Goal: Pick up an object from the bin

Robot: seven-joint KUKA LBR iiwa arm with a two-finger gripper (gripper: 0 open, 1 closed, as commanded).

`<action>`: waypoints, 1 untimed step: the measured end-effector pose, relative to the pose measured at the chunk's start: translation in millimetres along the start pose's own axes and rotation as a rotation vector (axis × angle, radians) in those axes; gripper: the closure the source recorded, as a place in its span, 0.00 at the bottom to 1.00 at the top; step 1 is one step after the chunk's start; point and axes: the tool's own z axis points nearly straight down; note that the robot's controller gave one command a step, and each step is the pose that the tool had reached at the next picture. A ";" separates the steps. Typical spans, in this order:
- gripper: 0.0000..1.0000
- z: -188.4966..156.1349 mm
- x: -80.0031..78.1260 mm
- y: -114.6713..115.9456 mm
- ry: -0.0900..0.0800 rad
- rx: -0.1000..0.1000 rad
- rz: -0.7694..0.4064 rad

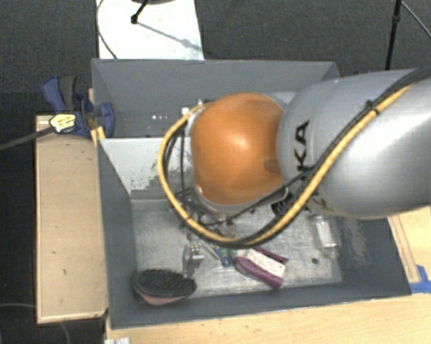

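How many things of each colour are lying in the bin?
Black brush: 1
Purple-and-white thing: 1
Clear thing: 1
Total: 3 in sight; the arm hides part of the bin.

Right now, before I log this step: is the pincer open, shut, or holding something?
Pincer: cannot be told; the orange cover hides most of it.

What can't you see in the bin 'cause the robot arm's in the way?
Camera view:
Middle and back of the bin floor: hidden under the arm's orange cover.
Gripper: mostly tucked beneath that cover.
Purple-and-white thing at the front: too blurred to name.
Pale thing, right: too small to name.
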 end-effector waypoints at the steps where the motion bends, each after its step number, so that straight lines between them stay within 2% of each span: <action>1: 0.00 154.6 -1.6 5.1 -0.003 0.001 -0.173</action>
